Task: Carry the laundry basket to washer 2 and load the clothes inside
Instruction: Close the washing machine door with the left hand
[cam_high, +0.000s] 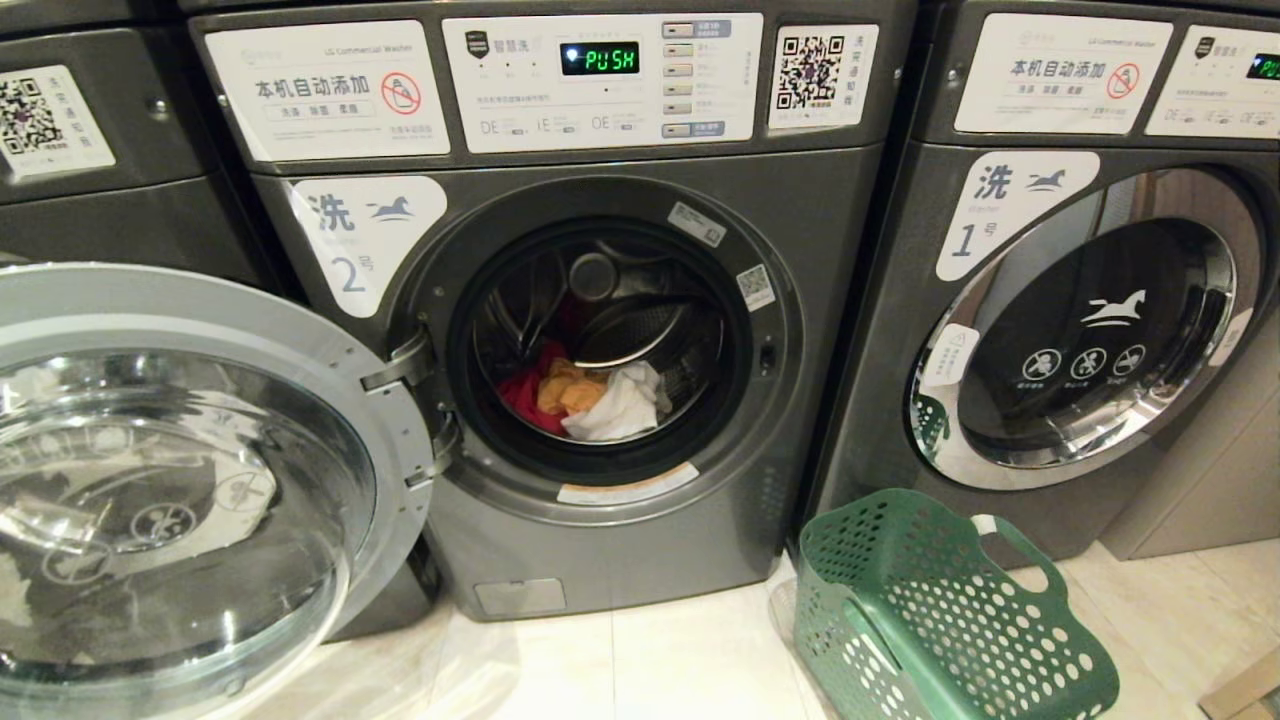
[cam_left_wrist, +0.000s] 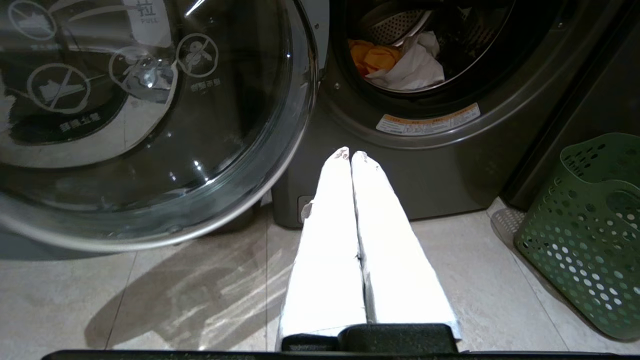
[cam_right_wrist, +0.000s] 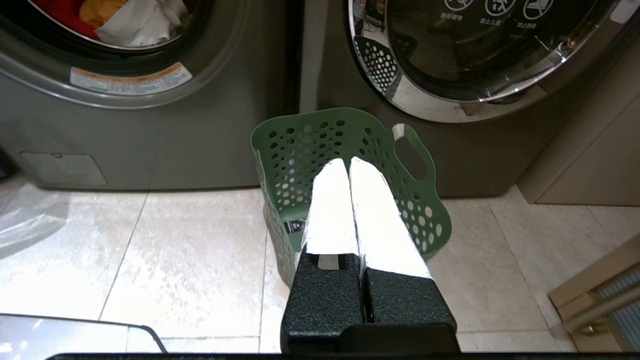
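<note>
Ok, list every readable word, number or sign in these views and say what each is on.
"PUSH": green display on washer 2.
"洗 2号": label on washer 2.
"本机自动添加": panel sticker on washer 2.
"洗 1号": label on the neighbouring washer.
QR codes, drum-rim stickers and door icons: too small to read.
Laundry basket: no text.

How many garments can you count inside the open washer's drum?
3: a red one at the left, an orange one in the middle, a white one at the right. More may lie hidden underneath.
</note>
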